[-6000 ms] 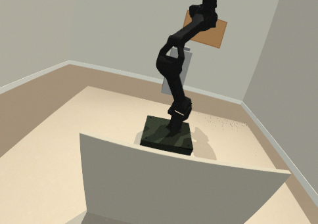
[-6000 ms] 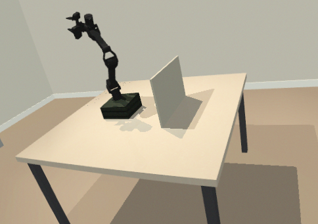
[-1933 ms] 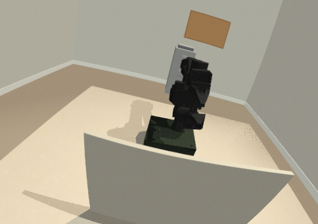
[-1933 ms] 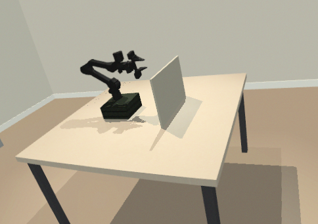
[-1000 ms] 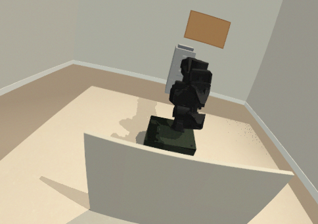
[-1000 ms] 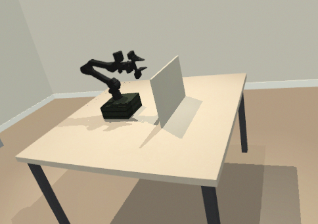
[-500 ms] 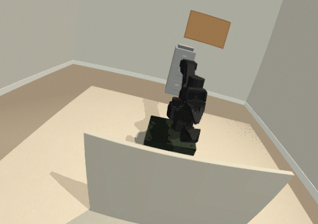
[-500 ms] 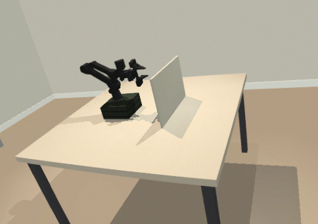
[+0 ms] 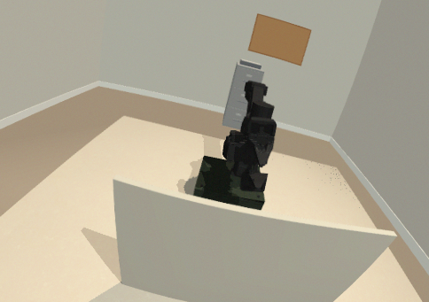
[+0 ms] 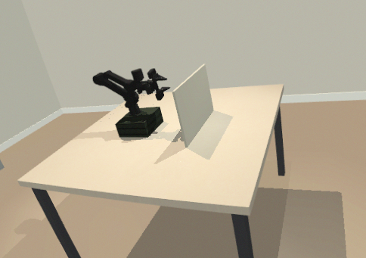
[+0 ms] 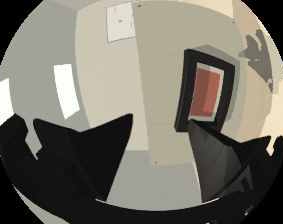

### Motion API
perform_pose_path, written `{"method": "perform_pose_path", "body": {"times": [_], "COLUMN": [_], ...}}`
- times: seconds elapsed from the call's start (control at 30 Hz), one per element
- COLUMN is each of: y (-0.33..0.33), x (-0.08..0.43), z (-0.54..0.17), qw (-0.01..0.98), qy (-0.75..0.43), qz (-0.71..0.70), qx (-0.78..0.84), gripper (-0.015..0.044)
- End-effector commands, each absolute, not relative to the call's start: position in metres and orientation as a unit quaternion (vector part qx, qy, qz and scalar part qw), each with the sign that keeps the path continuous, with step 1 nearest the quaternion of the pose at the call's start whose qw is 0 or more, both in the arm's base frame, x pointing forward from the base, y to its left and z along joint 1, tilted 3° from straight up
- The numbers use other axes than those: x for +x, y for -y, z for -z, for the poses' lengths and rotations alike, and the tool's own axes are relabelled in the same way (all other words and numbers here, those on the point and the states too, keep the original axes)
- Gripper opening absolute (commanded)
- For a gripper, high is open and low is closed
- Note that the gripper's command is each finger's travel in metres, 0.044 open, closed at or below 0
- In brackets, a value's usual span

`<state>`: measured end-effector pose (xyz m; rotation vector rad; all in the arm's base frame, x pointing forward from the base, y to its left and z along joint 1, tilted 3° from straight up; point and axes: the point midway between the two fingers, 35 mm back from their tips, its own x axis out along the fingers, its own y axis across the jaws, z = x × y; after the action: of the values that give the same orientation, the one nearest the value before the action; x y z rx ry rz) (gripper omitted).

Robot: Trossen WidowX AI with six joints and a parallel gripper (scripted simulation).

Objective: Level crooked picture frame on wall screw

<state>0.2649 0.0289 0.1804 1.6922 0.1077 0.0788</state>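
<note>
The picture frame (image 11: 181, 95) has a black border and a red picture. It hangs on the upright wall panel (image 9: 248, 254) (image 10: 196, 109) (image 11: 164, 90), right of centre in the wrist view. It looks turned clockwise against the panel's edge, its left side higher. The screw and the notched strip are hidden. The top and exterior views see the panel's back, so the frame is hidden there. My gripper (image 10: 167, 83) (image 11: 161, 121) is open and empty, short of the panel. In the wrist view the right fingertip overlaps the frame's lower edge, but the gap in depth cannot be told.
The arm's dark base (image 9: 217, 183) (image 10: 138, 124) stands on the table (image 9: 66, 210) (image 10: 144, 175), facing the panel. A white sheet (image 11: 120, 25) shows beyond the panel in the wrist view. A grey cabinet (image 9: 232, 95) and an orange board (image 9: 279, 39) are far behind the arm.
</note>
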Motion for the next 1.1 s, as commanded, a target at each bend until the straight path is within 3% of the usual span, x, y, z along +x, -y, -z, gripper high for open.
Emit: {"method": "perform_pose_path", "body": {"times": [0.0, 0.73, 1.07], "y": [-0.029, -0.036, -0.036], "x": [0.264, 0.336, 0.343], "z": [-0.181, -0.135, -0.119], "qw": [0.660, 0.660, 0.660], "qy": [-0.049, -0.048, -0.048], "qz": [-0.037, -0.038, -0.039], "qx": [0.749, 0.749, 0.749], "gripper": [0.0260, 0.0260, 0.0260]}}
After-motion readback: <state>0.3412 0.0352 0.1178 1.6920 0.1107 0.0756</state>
